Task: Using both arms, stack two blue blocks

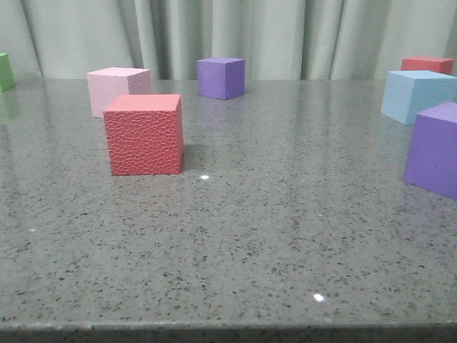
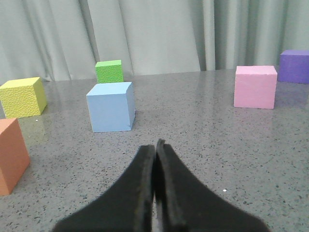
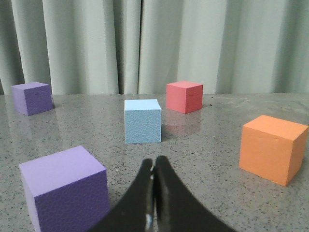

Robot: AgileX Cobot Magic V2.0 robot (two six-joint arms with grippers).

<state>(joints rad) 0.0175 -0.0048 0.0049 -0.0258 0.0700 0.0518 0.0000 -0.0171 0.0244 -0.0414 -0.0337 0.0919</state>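
Front view: grey speckled table [image 1: 235,243] before a pale curtain [image 1: 285,36]. At centre left, a red cube [image 1: 144,134]; just behind it, upper left, a pink cube [image 1: 116,88]. At upper centre, a purple cube [image 1: 221,77]. At the far left edge, a sliver of green cube [image 1: 6,71]. At the right edge, a blue block [image 1: 417,95], with a second red cube [image 1: 427,65] behind it and a larger-looking purple cube [image 1: 435,148] in front, cut by the frame. No arm in this view.

Left wrist view: left gripper [image 2: 157,145] at bottom centre, black fingers pressed together, pinching nothing, above bare table. Above and left of the tip, well apart, a second blue block [image 2: 110,106], upright on the table. Behind it, a green cube [image 2: 109,71]; at far left, a yellow cube [image 2: 22,96]; at lower left edge, an orange cube [image 2: 11,154]. At right, the pink cube [image 2: 255,86]; at the right edge, a purple cube [image 2: 295,66].

Right wrist view: right gripper [image 3: 153,163] at bottom centre, tips pressed together, empty. Directly above the tip, apart from it, the blue block [image 3: 142,121]. Upper right of that, a red cube [image 3: 184,96]. At right, an orange cube [image 3: 273,148]. At lower left, a purple cube [image 3: 65,186], near the gripper; at far left, another purple cube [image 3: 32,97].
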